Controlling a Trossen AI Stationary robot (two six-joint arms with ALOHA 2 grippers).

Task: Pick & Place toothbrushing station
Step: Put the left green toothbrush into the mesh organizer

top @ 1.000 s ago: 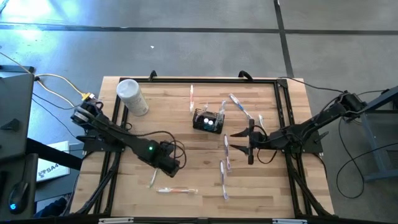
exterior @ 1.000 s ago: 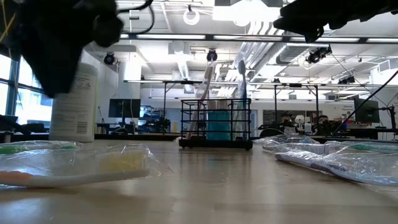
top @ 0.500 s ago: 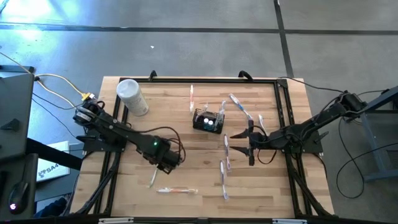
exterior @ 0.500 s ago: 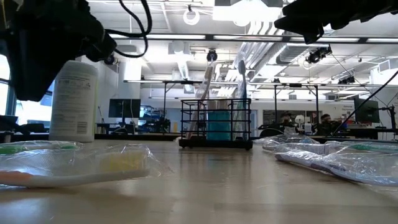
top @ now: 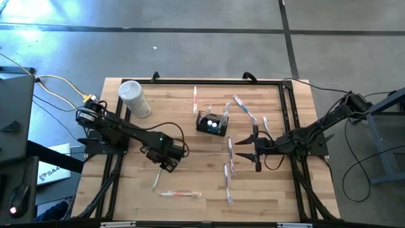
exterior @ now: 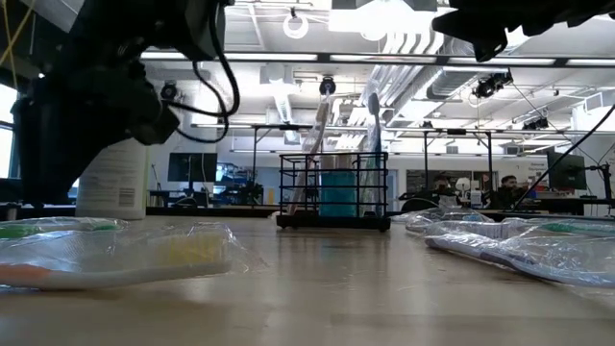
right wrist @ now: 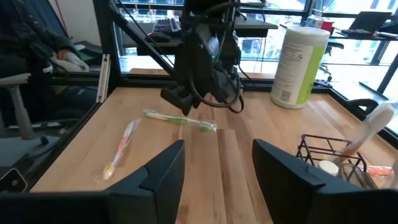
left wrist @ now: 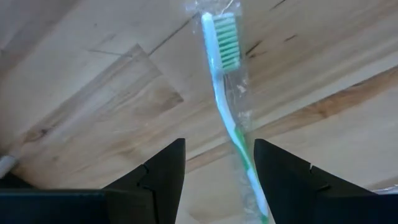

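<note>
The step in hand looks like the approach to a pick — the left gripper hangs over the front-left part of the table, its fingers spread wide and empty, with a wrapped green toothbrush lying on the wood directly below them; in the wrist view the brush runs through the gap between the two fingers, so the line-up seems close, though the brush lies at a slant to them. The toothbrushing station — the small black wire caddy — stands upright near the table's middle toward the back, well apart from this gripper, already holding a pair of upright brushes and a teal cup; the white cylindrical container stands at the back left. The right gripper waits over the right half, beside several more wrapped brushes, fingers wide with nothing between them. Next, I judge, the left gripper must come straight down, close on the thin handle through its slippery wrapper, then lift it and carry it across to the caddy; a low, square grip matters, as so flat a thing is easily missed.
</note>
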